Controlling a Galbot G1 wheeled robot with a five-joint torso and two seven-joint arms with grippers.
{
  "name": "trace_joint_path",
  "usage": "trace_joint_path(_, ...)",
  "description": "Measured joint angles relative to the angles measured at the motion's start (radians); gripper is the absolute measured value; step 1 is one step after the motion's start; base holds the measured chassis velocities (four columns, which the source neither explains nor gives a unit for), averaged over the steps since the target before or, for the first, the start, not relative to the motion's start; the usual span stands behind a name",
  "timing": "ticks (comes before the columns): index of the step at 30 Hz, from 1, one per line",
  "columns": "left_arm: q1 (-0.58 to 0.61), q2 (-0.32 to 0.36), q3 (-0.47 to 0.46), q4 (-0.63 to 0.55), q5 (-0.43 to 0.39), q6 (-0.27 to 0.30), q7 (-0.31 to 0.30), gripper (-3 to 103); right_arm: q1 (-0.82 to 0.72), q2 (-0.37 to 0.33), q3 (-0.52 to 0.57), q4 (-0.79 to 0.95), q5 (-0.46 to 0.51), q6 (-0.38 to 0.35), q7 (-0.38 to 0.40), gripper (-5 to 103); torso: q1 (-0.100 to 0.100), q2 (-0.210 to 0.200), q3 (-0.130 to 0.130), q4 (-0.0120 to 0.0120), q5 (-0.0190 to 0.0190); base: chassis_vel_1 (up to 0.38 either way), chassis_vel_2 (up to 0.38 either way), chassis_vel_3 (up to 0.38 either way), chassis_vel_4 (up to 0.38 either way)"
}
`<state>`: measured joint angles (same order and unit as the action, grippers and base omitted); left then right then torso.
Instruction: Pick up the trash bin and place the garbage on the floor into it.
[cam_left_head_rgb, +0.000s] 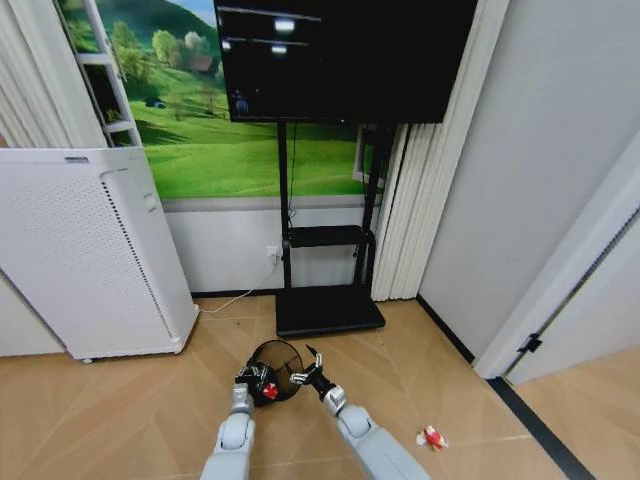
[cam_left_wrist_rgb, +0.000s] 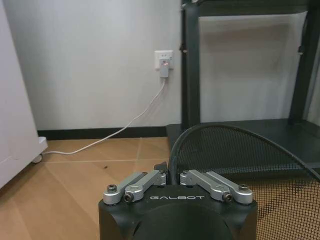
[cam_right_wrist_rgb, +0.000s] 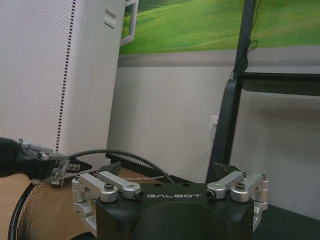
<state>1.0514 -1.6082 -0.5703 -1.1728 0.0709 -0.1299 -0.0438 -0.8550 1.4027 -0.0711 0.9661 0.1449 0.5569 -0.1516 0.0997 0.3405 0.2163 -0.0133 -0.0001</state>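
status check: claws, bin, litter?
Left claw shut on trash bin rim. Right claw open above bin. Red wrapper inside; another wrapper on floor.

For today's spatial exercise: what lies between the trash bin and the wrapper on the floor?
Head view: the right gripper and its arm lie between the trash bin and wrapper; otherwise bare floor.

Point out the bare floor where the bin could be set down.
Bare parquet lies between the air purifier and the left gripper, which is shut on the trash bin. More lies between the right gripper, open, and the wrapper. The TV stand base crowds ahead.
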Motion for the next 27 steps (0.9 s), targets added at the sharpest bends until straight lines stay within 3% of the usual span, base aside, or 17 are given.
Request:
trace_joint_path(2, 0.0, 0.0, 0.0, 0.0, 0.0, 0.0, 0.0, 6, 0.002, 0.005, 0.002, -0.007, -0.009, 0.011, 0.01, 100, 0.0, 0.0, 0.0, 0.0008, 0.0001, -0.315, -0.309, 0.323, 0.311)
trace_joint_path(9, 0.004, -0.001, 0.002, -0.001, -0.001, -0.001, 0.0, 6, 0.022, 0.013, 0.011, -0.048, -0.031, 0.043, 0.022, 100, 0.0, 0.0, 0.0, 0.0002, 0.0002, -0.298, -0.292, 0.289, 0.258)
trace_joint_path(11, 0.005, -0.001, 0.003, 0.0, -0.001, -0.002, 0.0, 6, 0.026, 0.016, 0.013, -0.056, -0.037, 0.047, 0.03, 100, 0.0, 0.0, 0.0, -0.0005, -0.0003, -0.098, -0.174, 0.166, 0.011)
trace_joint_path(18, 0.014, 0.0, 0.0, -0.007, -0.001, -0.003, 0.0, 6, 0.044, 0.026, 0.013, -0.094, -0.064, 0.048, 0.078, 100, 0.0, 0.0, 0.0, 0.0008, 0.0002, 0.051, 0.011, 0.001, -0.007)
trace_joint_path(19, 0.035, 0.0, -0.003, -0.03, 0.0, -0.003, 0.0, 6, 0.063, 0.038, 0.025, -0.169, -0.113, 0.042, 0.172, 100, 0.0, 0.0, 0.0, 0.0012, 0.0003, 0.08, 0.105, -0.095, -0.058)
trace_joint_path(20, 0.067, 0.001, -0.015, -0.059, 0.006, -0.007, 0.0, 6, 0.059, 0.036, 0.035, -0.21, -0.111, -0.01, 0.235, 100, 0.0, 0.0, 0.0, 0.0012, 0.0, 0.063, 0.085, -0.071, -0.053)
trace_joint_path(27, 0.213, 0.023, -0.05, -0.185, -0.025, -0.024, -0.002, 6, 0.02, 0.02, 0.064, -0.263, -0.022, -0.115, 0.322, 100, 0.0, 0.0, 0.0, 0.0004, 0.0003, 0.018, 0.018, -0.016, -0.015)
